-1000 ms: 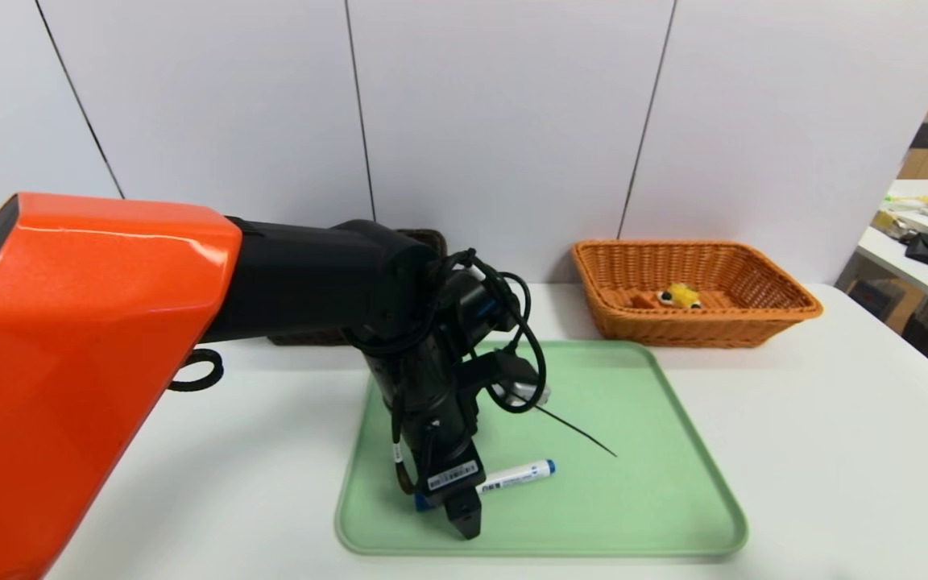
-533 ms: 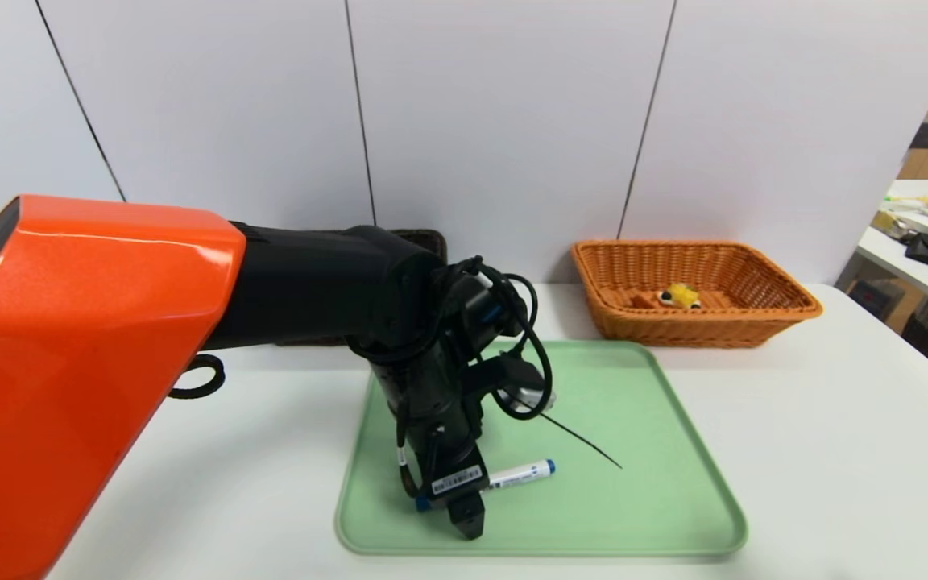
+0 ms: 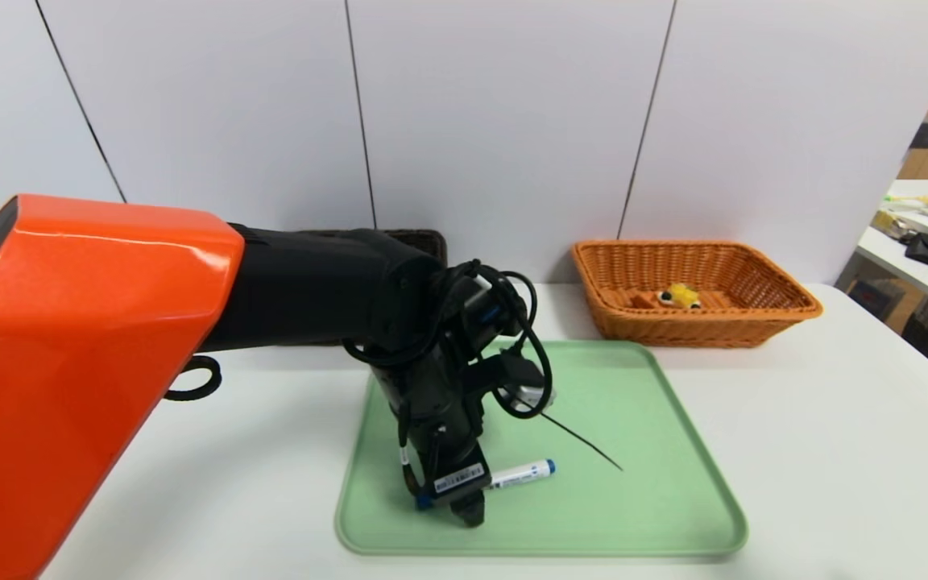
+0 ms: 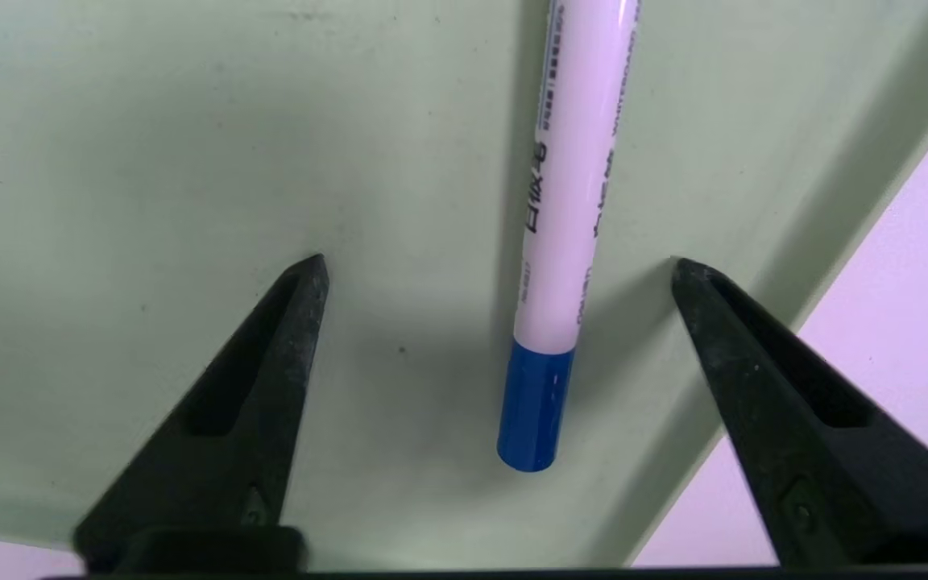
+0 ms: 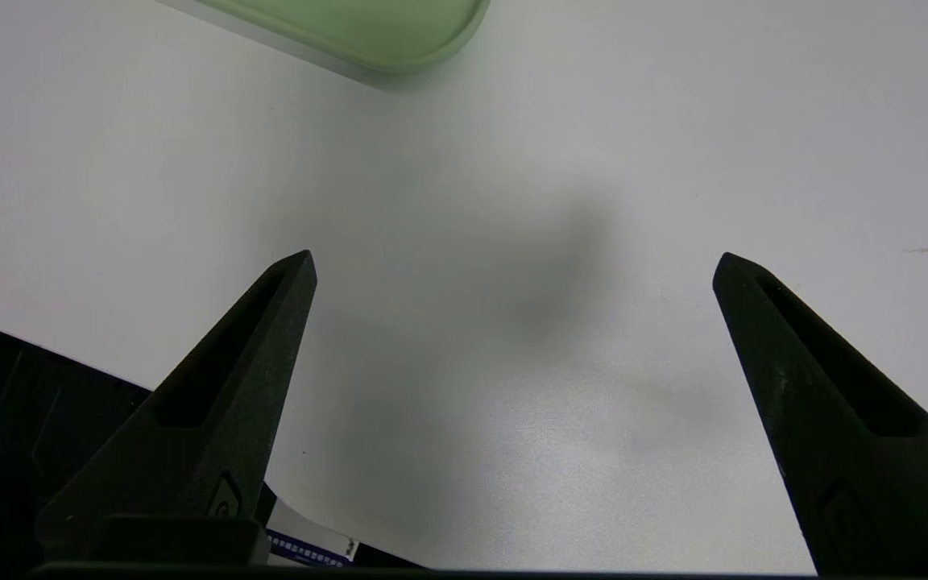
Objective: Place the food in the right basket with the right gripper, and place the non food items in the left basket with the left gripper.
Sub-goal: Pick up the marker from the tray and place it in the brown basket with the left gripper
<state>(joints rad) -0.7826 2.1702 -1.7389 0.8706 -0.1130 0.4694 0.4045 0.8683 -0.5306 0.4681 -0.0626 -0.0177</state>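
Left gripper [image 4: 496, 270] is down low over the green tray [image 3: 641, 515], near its front-left part, fingers spread wide with one on either side of the marker pen [image 4: 565, 201]; neither finger touches the pen. In the left wrist view the blue end of the pen sits between the two fingers, the white barrel running away from the camera, and the pen lies flat on the tray. In the head view the left gripper [image 3: 468, 503] hides the near end of the marker pen [image 3: 522, 473]; the other blue end points toward the tray's middle. A thin black cable tie off the left arm's wrist sticks out above the tray just beyond the pen. Food [image 3: 679, 296] lies inside the right basket [image 3: 786, 310], which stands on the white surface [image 3: 834, 451] behind the tray's far right corner. Left basket [image 3: 425, 238] is mostly hidden behind the left arm; only a dark corner shows by the wall, and its contents cannot be seen. Right gripper [image 5: 512, 266] is parked off to the right above bare surface, well apart from the tray, fingers wide apart and holding nothing; only its tip shows at the head view's lower right corner.
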